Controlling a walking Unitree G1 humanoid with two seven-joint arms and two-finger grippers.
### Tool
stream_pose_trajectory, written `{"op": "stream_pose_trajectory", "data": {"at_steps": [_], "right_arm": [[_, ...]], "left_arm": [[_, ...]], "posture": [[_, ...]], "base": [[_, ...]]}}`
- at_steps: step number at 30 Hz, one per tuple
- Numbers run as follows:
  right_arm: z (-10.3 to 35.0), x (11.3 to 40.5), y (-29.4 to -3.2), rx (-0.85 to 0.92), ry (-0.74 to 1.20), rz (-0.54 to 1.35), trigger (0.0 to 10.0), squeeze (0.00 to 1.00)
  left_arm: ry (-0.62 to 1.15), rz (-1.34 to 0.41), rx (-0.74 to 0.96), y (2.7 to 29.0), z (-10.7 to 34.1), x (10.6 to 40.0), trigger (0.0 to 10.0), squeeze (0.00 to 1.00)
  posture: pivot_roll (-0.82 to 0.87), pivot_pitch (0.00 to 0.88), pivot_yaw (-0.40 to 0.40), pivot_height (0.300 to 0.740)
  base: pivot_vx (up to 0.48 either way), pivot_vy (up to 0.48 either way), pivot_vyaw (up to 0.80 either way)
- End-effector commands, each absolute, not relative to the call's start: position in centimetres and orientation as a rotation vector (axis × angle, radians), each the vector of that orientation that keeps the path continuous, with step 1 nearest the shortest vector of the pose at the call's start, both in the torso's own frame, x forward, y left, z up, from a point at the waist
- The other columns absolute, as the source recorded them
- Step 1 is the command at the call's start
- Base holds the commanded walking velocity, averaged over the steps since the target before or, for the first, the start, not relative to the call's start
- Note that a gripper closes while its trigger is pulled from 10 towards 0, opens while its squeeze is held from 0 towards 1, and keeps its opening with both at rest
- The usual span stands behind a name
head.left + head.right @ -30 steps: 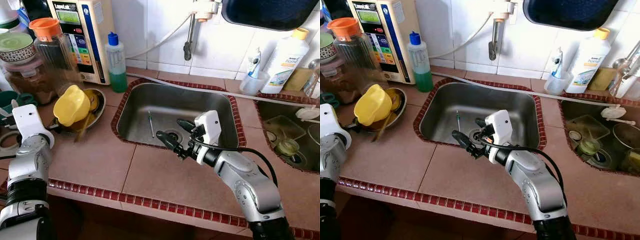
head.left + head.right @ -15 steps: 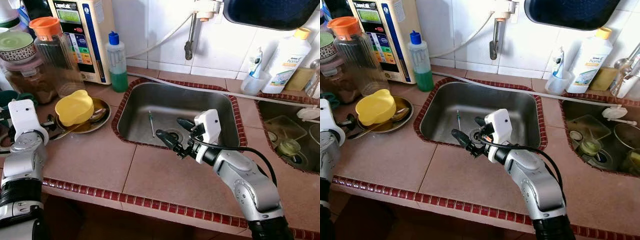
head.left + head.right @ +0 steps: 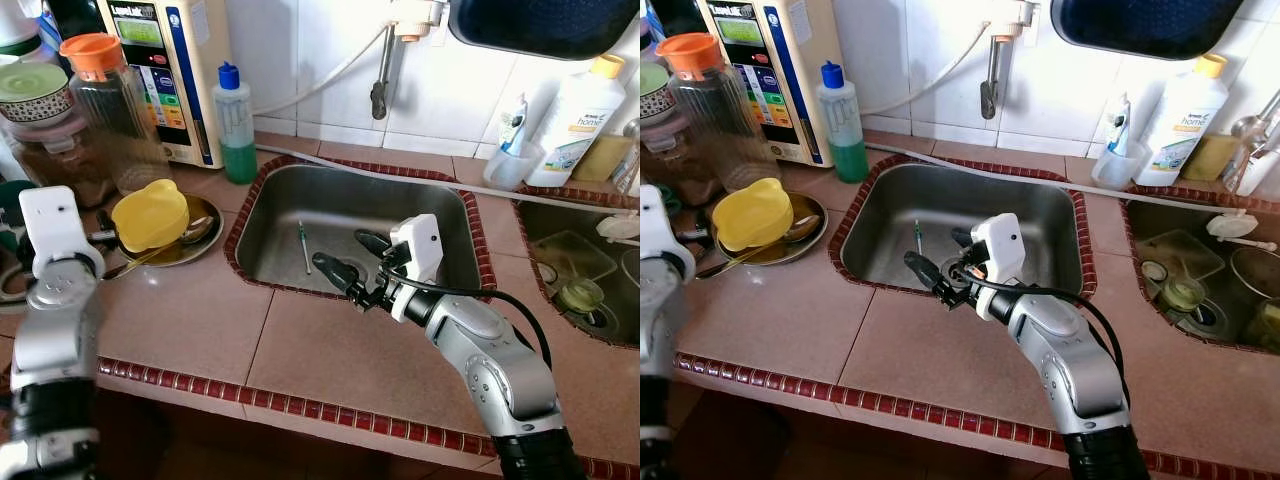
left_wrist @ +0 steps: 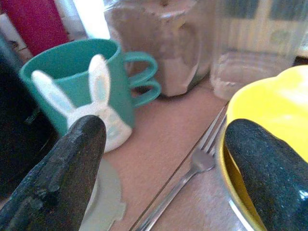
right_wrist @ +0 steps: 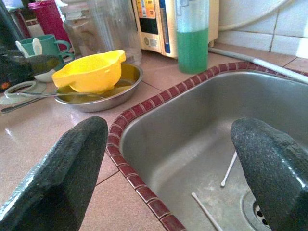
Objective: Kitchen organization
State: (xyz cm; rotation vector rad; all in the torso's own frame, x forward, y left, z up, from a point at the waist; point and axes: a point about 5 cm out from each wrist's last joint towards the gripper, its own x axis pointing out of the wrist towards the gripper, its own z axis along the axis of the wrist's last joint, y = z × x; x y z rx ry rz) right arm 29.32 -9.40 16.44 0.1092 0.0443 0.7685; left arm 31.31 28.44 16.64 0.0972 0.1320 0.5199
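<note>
From the left eye view, I see the yellow bowl [image 3: 150, 213] now lying right side up and level in the metal dish [image 3: 196, 232] on the tabletop [image 3: 190, 315]; a second ago it was tipped up on edge. My left arm has risen a little since then. The right end effector [image 3: 352, 256] hovers at the near rim of the steel sink [image 3: 340, 205], fingers spread and holding nothing, much as before. One thin stick [image 3: 302, 246] is visible on the sink floor.

In the right eye view I count one green soap bottle [image 3: 840, 122], one white bottle [image 3: 1176, 112] and one orange-capped jar [image 3: 712, 105] along the wall.

Left wrist view: the left end effector [image 4: 168, 161] is open and empty, its fingers [image 4: 72, 159] well apart. Between them I count one fork [image 4: 185, 180] on the tabletop, one teal mug [image 4: 91, 91] with white rabbit ears, and the yellow bowl's edge at one side.

Right wrist view: the open fingers [image 5: 62, 166] frame the sink's brick-red rim [image 5: 139, 178]. Here I count two thin white sticks [image 5: 229, 169] near the drain, with the bowl and dish beyond.
</note>
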Motion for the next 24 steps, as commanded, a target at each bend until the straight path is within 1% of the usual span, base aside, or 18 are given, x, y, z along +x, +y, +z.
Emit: {"op": "stream_pose_trajectory", "data": {"at_steps": [1, 2, 3, 4, 5, 6, 7, 8, 9, 10, 20, 22, 23, 24], "right_arm": [[16.8, 29.6, -9.4, 0.102, 0.027, 0.768, 10.0, 0.0], [16.8, 29.6, -9.4, 0.103, 0.026, 0.768, 10.0, 0.0], [16.8, 29.6, -9.4, 0.103, 0.026, 0.768, 10.0, 0.0], [16.8, 29.6, -9.4, 0.103, 0.026, 0.768, 10.0, 0.0], [16.8, 29.7, -9.4, 0.102, 0.026, 0.768, 10.0, 0.0], [16.8, 29.7, -9.4, 0.102, 0.026, 0.769, 10.0, 0.0], [16.8, 29.7, -9.4, 0.103, 0.025, 0.77, 10.0, 0.0], [16.8, 29.8, -9.3, 0.103, 0.025, 0.771, 10.0, 0.0], [16.8, 29.8, -9.3, 0.103, 0.024, 0.771, 10.0, 0.0], [16.8, 29.8, -9.2, 0.104, 0.024, 0.773, 10.0, 0.0], [16.8, 29.9, -9.1, 0.106, 0.015, 0.775, 10.0, 0.0], [16.8, 30.0, -9.1, 0.105, 0.013, 0.775, 10.0, 0.0], [16.8, 30.0, -9.1, 0.104, 0.012, 0.775, 10.0, 0.0], [16.8, 30.0, -9.1, 0.103, 0.012, 0.776, 10.0, 0.0]], "left_arm": [[0.105, 0.545, 0.072, 28.2, 17.1, 30.6, 10.0, 0.0], [0.102, 0.552, 0.066, 28.1, 17.1, 30.3, 10.0, 0.0], [0.098, 0.566, 0.071, 28.2, 17.0, 30.1, 10.0, 0.13], [0.096, 0.577, 0.075, 28.2, 17.0, 29.9, 10.0, 0.13], [0.094, 0.582, 0.08, 28.2, 17.0, 29.8, 10.0, 0.44], [0.087, 0.588, 0.071, 28.2, 17.0, 29.6, 10.0, 0.51], [0.078, 0.598, 0.075, 28.1, 17.1, 29.3, 10.0, 0.44], [0.071, 0.598, 0.076, 28.1, 17.1, 29.2, 10.0, 0.28], [0.067, 0.597, 0.078, 28.1, 17.1, 29.1, 10.0, 0.28], [0.047, 0.589, 0.059, 28.1, 17.3, 29.1, 0.0, 0.0], [0.006, 0.602, 0.072, 28.1, 18.3, 29.2, 0.0, 0.0], [0.043, 0.602, 0.073, 28.2, 17.8, 29.1, 0.0, 0.0], [0.061, 0.59, 0.074, 28.2, 17.5, 29.2, 1.5, 0.0], [0.084, 0.583, 0.077, 28.2, 17.2, 29.2, 8.7, 0.0]], "posture": [[0.1, 0.033, 0.012, 0.74], [0.1, 0.033, 0.012, 0.74], [0.11, 0.033, 0.012, 0.74], [0.11, 0.033, 0.012, 0.74], [0.11, 0.032, 0.011, 0.74], [0.11, 0.032, 0.011, 0.74], [0.11, 0.031, 0.011, 0.74], [0.11, 0.028, 0.011, 0.74], [0.11, 0.028, 0.011, 0.74], [0.11, 0.025, 0.012, 0.74], [0.11, 0.012, 0.015, 0.74], [0.11, 0.011, 0.014, 0.74], [0.11, 0.01, 0.012, 0.74], [0.11, 0.01, 0.012, 0.74]], "base": [[0.0, 0.0, 0.0], [0.0, 0.0, 0.0], [0.0, 0.0, 0.0], [0.0, 0.0, 0.0], [0.0, 0.0, 0.0], [0.0, 0.0, 0.0], [0.0, 0.0, 0.0], [0.0, 0.0, 0.0], [0.0, 0.0, 0.0], [0.0, 0.0, 0.0], [0.0, 0.0, 0.0], [0.0, 0.0, 0.0], [0.0, 0.0, 0.0], [0.0, 0.0, 0.0]]}}
